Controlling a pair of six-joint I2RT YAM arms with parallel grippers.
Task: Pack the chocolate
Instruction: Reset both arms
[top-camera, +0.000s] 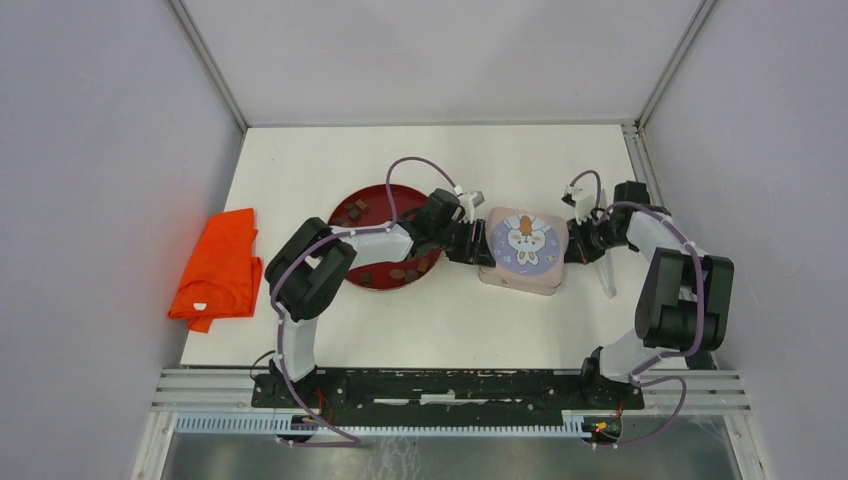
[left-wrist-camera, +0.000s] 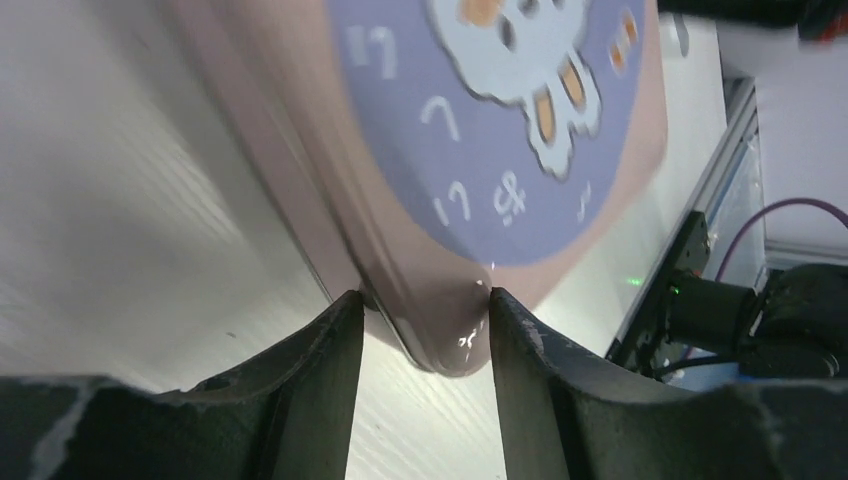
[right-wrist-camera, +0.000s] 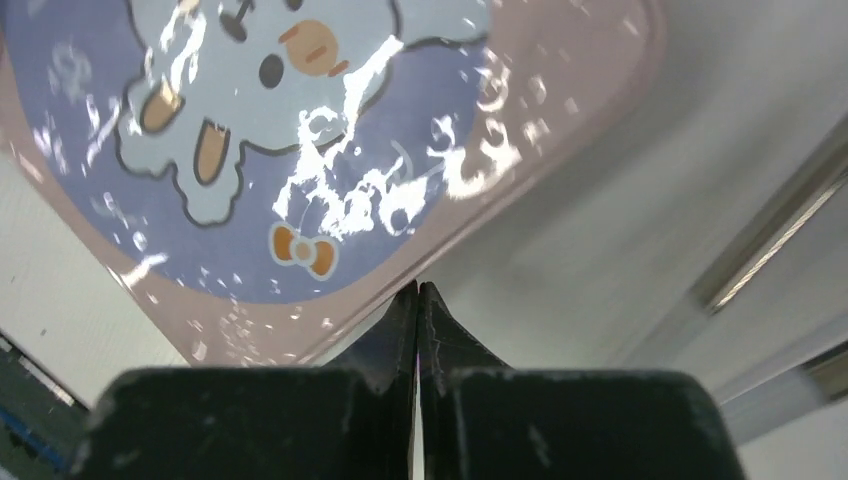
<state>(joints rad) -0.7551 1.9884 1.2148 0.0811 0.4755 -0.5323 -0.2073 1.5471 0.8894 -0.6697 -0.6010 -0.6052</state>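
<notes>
white table (top-camera: 430, 320) between grey walls, orange cloth (top-camera: 218, 265) at far left. chocolate (top-camera: 397, 272) lies on the red plate (top-camera: 408, 196) (only the overhead view shows it). left gripper (left-wrist-camera: 420, 300), half open, clamps the pink box (top-camera: 524, 250) corner, clear from its wrist camera. right gripper (right-wrist-camera: 418, 290), pinched fully shut, has its tips at the box's opposite edge.

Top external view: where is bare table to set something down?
Bare: the far table strip behind red plate and box, and the near strip before the mounting rail. Crowded: the middle row of plate, left hand, box, right hand; orange cloth at left.
</notes>
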